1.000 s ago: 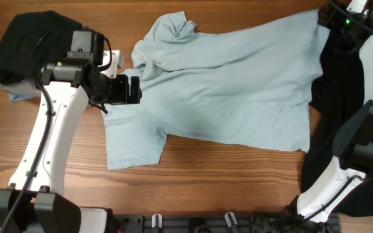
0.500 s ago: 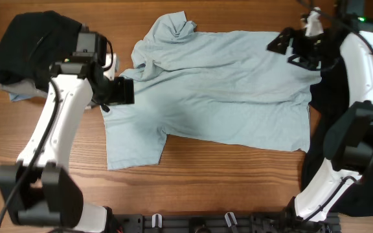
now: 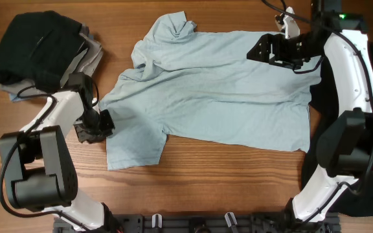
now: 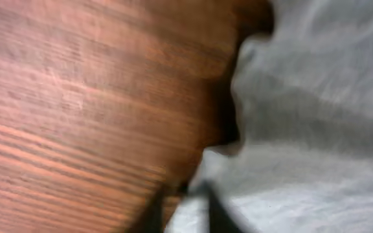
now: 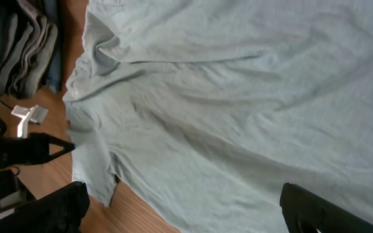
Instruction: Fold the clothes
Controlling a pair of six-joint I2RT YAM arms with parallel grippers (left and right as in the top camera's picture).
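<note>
The clothes are chiefly a pale blue T-shirt lying spread out across the wooden table, its collar at the left edge. My left gripper sits low at the outer edge of the left sleeve. In the blurred left wrist view its dark fingers stand close together with a strip of pale fabric between them. My right gripper hovers open over the shirt's far right part. In the right wrist view its fingers are wide apart above the T-shirt.
A pile of black and grey garments lies at the far left, also in the right wrist view's corner as stacked garments. A large black garment lies at the right under the right arm. Bare wood runs along the front.
My left gripper moved down and left from the shirt's shoulder to the sleeve's edge and closed. My right gripper moved left over the shirt and stayed open.
</note>
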